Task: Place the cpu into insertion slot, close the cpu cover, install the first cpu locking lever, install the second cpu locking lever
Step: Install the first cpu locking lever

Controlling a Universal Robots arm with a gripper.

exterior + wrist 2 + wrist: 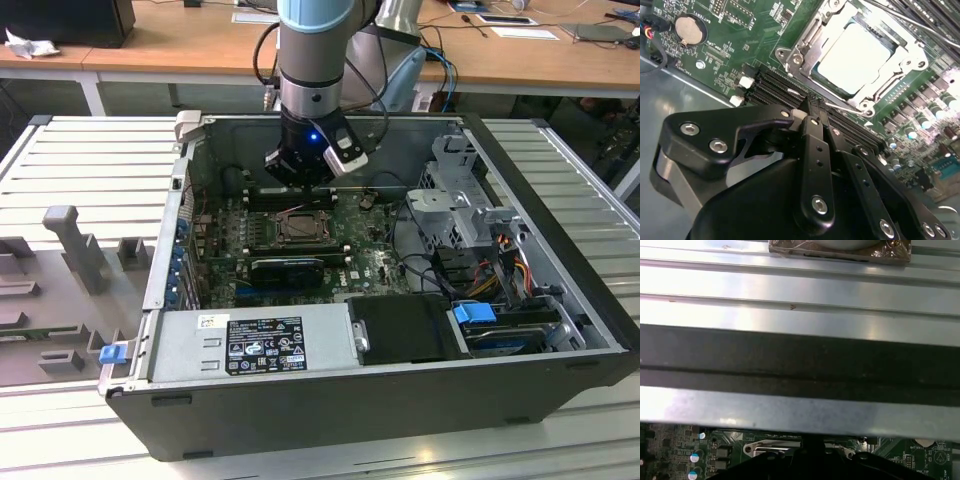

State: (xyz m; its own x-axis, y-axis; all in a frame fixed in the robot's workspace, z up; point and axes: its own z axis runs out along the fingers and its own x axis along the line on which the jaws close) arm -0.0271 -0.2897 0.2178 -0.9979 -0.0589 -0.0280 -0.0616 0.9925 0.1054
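Presently your open computer case (420, 400) lies on its side, green board (375, 262) facing up. Your gripper (811, 106) hangs just beside the slot (787, 54), fingers pinched narrow, tips near a thin wire lever (845, 108). The cover (902, 57) lies down around the chip (860, 55), which sits in the slot

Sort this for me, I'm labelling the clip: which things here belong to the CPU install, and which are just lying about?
Belongs to the job:
cpu, seated in the insertion slot
cpu cover, lying flat around it
gripper, at the socket's edge

Just lying about:
coin battery
memory slots
power supply
drive cage
grey fixture, outside the case
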